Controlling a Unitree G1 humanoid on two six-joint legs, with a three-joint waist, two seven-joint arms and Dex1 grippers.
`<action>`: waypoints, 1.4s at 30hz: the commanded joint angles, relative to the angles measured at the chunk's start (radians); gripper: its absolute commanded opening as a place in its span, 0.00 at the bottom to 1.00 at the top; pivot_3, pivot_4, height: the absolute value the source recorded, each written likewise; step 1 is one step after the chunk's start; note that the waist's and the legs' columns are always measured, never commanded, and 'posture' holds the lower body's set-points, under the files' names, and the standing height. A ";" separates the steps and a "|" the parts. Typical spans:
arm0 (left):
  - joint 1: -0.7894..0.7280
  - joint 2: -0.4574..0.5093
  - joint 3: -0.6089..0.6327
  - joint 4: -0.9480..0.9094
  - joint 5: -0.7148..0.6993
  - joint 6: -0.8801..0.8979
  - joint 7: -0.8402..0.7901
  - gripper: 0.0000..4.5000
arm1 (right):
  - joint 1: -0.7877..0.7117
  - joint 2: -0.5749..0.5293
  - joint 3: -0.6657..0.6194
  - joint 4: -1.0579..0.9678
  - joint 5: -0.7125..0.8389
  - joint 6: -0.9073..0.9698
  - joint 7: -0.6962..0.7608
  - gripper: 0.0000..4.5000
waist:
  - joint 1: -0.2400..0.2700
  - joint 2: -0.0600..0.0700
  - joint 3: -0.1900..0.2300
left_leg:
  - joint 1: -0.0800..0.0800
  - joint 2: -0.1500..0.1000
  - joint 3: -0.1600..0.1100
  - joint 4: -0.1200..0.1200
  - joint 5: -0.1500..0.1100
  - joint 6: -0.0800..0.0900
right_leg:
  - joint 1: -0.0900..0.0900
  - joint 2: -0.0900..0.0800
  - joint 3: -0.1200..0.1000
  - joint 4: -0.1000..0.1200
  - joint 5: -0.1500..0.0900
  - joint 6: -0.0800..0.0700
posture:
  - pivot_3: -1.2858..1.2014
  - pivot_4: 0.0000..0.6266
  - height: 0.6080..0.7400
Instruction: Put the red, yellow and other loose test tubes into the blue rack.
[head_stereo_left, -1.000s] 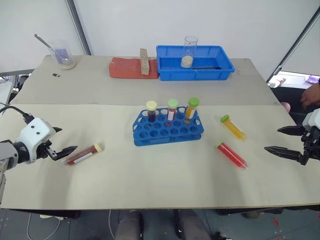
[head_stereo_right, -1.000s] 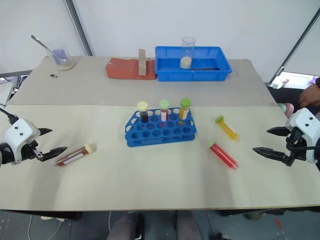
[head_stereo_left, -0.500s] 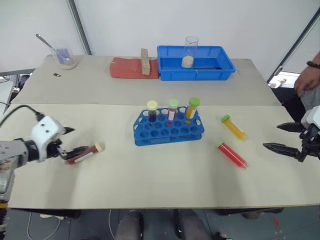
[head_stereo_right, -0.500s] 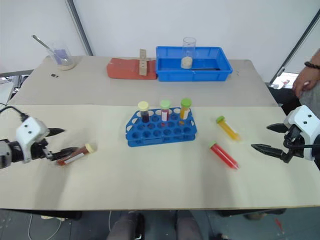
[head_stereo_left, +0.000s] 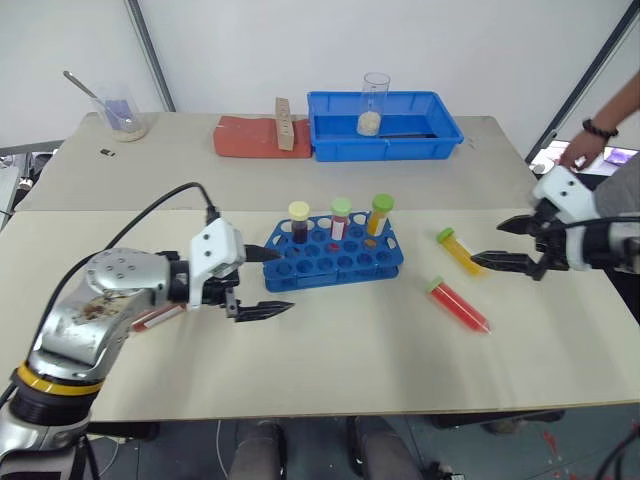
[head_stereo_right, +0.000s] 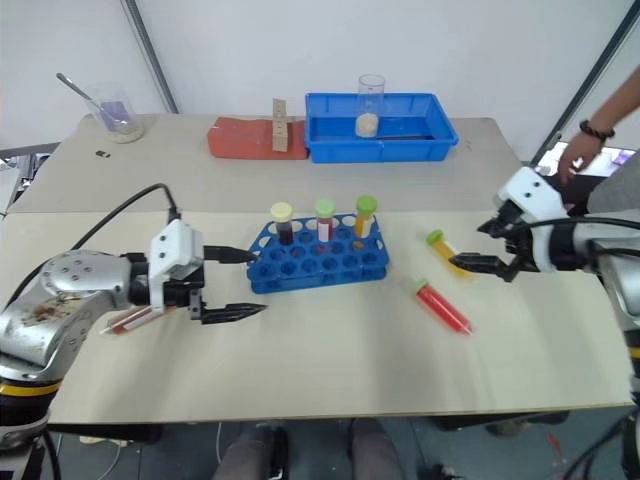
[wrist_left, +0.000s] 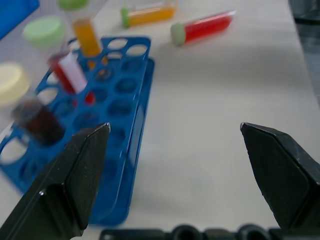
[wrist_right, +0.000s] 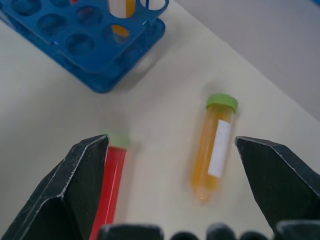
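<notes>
Blue rack (head_stereo_left: 335, 262) holds three capped tubes (head_stereo_left: 341, 217); blue tray (head_stereo_left: 384, 125) holds a beaker (head_stereo_left: 375, 103).

The blue rack (head_stereo_left: 335, 258) looks like smooth, slightly glossy moulded plastic, and the red tube (head_stereo_left: 462, 306) and yellow tube (wrist_right: 212, 146) are clear plastic with matt green caps, the yellow one bearing a white paper label. The table (head_stereo_left: 360, 360) has a matt, pale beige surface. The left gripper (head_stereo_left: 258, 281) has matt black fingers (wrist_left: 75, 180) on a glossy white plastic housing, with a scuffed bare-metal forearm (head_stereo_left: 95, 315) behind it.
</notes>
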 joint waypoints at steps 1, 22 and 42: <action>-0.032 -0.036 -0.023 -0.049 -0.030 0.012 0.014 1.00 | -0.118 0.046 0.092 0.196 -0.109 -0.050 0.015 1.00 | 0.000 0.000 0.000 | -0.001 0.000 0.000 0.000 0.000 0.000 | 0.000 0.000 0.000 -0.001 0.001 0.000 | 0.52 0.24 1.00; -0.020 -0.126 -0.116 -0.083 0.014 -0.012 0.087 1.00 | -0.536 0.363 0.193 1.127 -0.447 -0.451 -0.019 0.52 | -0.017 0.000 0.000 | -0.006 -0.004 -0.005 0.004 0.000 0.000 | -0.001 -0.003 0.000 -0.001 0.005 0.002 | 0.52 0.24 1.00; -0.018 -0.130 -0.107 -0.018 0.034 -0.069 0.045 1.00 | -0.535 0.321 0.129 1.064 -0.449 -0.451 0.106 0.23 | -0.016 0.001 0.000 | -0.006 -0.005 -0.005 0.004 0.000 0.000 | -0.001 -0.003 0.000 -0.001 0.005 0.002 | 0.52 0.24 1.00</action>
